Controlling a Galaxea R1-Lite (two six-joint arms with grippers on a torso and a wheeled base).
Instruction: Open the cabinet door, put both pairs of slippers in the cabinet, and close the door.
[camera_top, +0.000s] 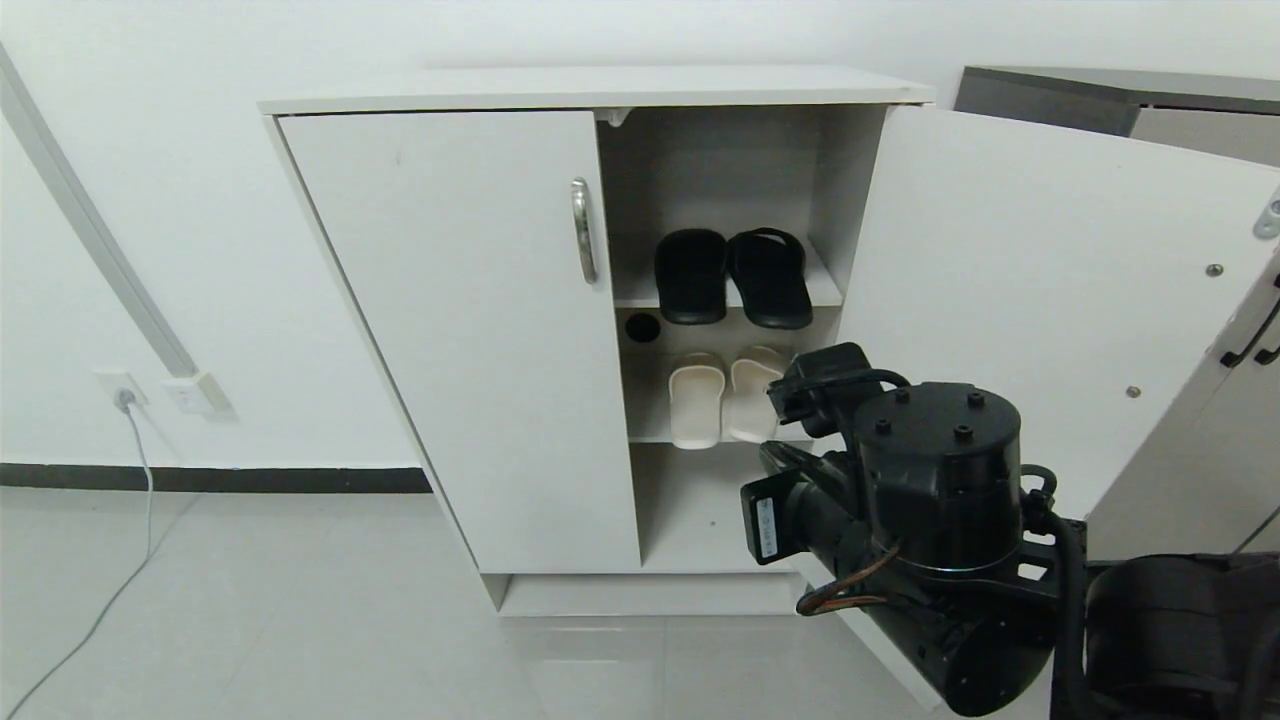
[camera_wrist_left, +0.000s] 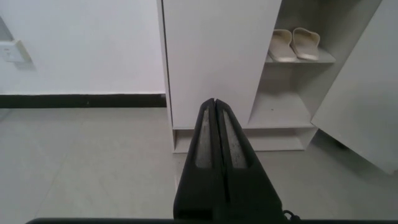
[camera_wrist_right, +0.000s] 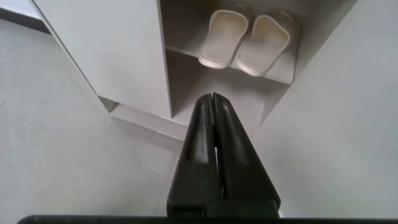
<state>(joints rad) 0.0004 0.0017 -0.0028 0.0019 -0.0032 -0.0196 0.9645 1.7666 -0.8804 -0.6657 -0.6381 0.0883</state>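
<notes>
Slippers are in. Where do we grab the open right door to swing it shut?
Pinch the open door at its free edge, near the two screws, coming in from the robot's right. Only the flat inner face shows; the handle is likely on the hidden side.

The right arm (camera_top: 930, 500) is extended forward on the robot's right side, with the wrist angled downward. The right gripper (camera_wrist_right: 213, 98) has its fingers pressed together at the tips, holding nothing. The left gripper (camera_wrist_left: 214, 102) is likewise fully closed and empty, pointing forward and down.
</notes>
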